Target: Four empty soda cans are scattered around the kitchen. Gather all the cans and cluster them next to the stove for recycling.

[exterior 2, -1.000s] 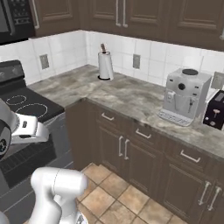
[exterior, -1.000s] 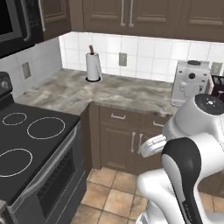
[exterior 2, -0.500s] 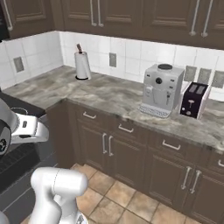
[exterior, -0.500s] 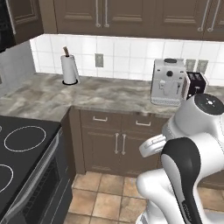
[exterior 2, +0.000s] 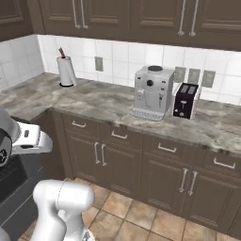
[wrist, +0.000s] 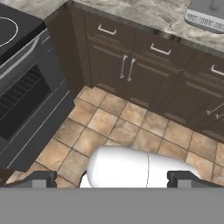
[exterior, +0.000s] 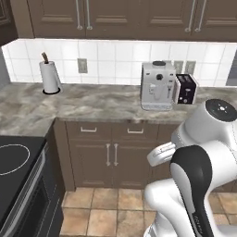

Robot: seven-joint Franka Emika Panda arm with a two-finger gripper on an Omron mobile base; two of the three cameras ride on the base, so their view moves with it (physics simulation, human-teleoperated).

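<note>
Over the tiled floor (wrist: 118, 127) the hand (wrist: 111, 177) hangs released, its fingertips (wrist: 41, 177) wide apart and holding nothing. At the left sits the stove (exterior: 14, 162), beside the marble table (exterior: 92, 104) carrying a paper-towel roll (exterior: 49, 77), coffee machine (exterior: 158, 86) and toaster (exterior: 186, 89).

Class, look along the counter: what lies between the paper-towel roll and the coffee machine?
Bare marbled counter between paper-towel roll and coffee machine; a wall outlet above. Both base views.
</note>
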